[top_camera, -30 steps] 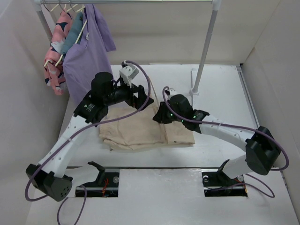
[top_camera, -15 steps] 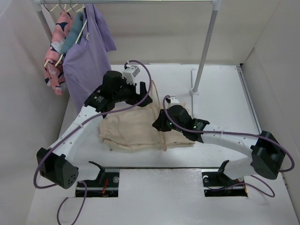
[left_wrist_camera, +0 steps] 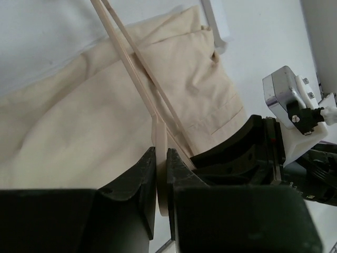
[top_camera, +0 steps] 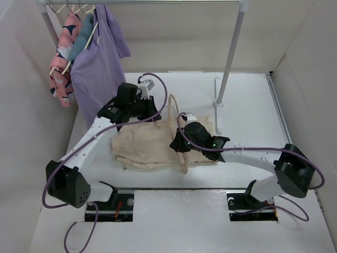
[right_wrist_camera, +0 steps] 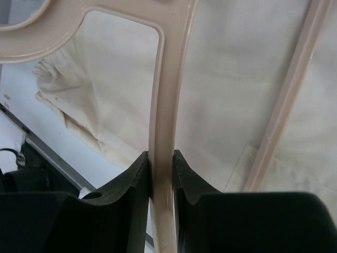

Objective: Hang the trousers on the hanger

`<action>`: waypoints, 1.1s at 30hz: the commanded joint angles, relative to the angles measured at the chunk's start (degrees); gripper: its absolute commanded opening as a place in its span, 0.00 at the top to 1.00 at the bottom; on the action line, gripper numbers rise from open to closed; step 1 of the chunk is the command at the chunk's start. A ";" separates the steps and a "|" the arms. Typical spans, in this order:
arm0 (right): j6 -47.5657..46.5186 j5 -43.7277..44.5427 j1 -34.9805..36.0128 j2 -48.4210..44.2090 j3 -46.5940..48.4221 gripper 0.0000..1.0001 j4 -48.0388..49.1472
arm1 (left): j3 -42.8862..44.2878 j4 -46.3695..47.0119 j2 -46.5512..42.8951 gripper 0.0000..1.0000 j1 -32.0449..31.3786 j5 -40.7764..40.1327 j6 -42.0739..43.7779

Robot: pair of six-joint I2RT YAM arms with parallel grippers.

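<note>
Cream trousers (top_camera: 139,147) lie crumpled on the table (top_camera: 253,105), centre of the top view. The hanger (right_wrist_camera: 164,95) sits tilted over their right half, gripped at two places. The left gripper (left_wrist_camera: 160,158) pinches the hook. The right gripper (right_wrist_camera: 160,158) is clamped on the flat frame lower down. The trousers remain beneath the hanger, not draped over it.

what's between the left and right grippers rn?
The hanger spans the gap, with the left gripper and right gripper both shut on it and the trousers underneath. The top view shows the span, the wrist views the grips.
</note>
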 commanded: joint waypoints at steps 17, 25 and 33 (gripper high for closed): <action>8.37 8.46 -8.58 -15.12 0.95 0.00 -24.63 | -2.17 -8.36 -3.90 1.00 7.09 -3.30 1.56; 11.63 5.82 -24.68 -9.84 -3.10 0.00 -30.80 | -7.45 -4.92 -5.21 1.00 11.83 -0.49 -6.96; 9.51 -6.48 -27.32 0.25 -7.05 0.02 -20.69 | -9.65 -7.47 -5.30 1.00 12.37 -3.12 -4.77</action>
